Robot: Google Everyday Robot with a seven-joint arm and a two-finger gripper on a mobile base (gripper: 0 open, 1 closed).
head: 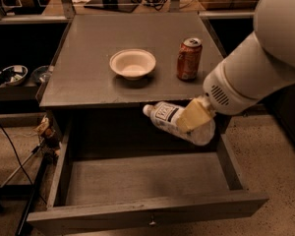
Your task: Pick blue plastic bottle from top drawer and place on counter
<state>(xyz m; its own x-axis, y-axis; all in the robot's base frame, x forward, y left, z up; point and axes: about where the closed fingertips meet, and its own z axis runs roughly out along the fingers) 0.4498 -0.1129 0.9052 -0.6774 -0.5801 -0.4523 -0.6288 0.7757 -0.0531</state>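
The blue plastic bottle [169, 118] is clear with a white cap and a white label. It lies on its side in the air, cap to the left, above the back right of the open top drawer [137, 181]. My gripper [194, 117] is shut on the bottle, its tan fingers [192, 115] clamped around the bottle's middle. The bottle hangs just below the front edge of the counter [93, 58]. My white arm comes in from the upper right.
A white bowl [132, 63] and a red-orange soda can [189, 59] stand on the counter, the can near its right edge. The drawer's floor is bare grey. Cables and a stand lie on the floor at the left.
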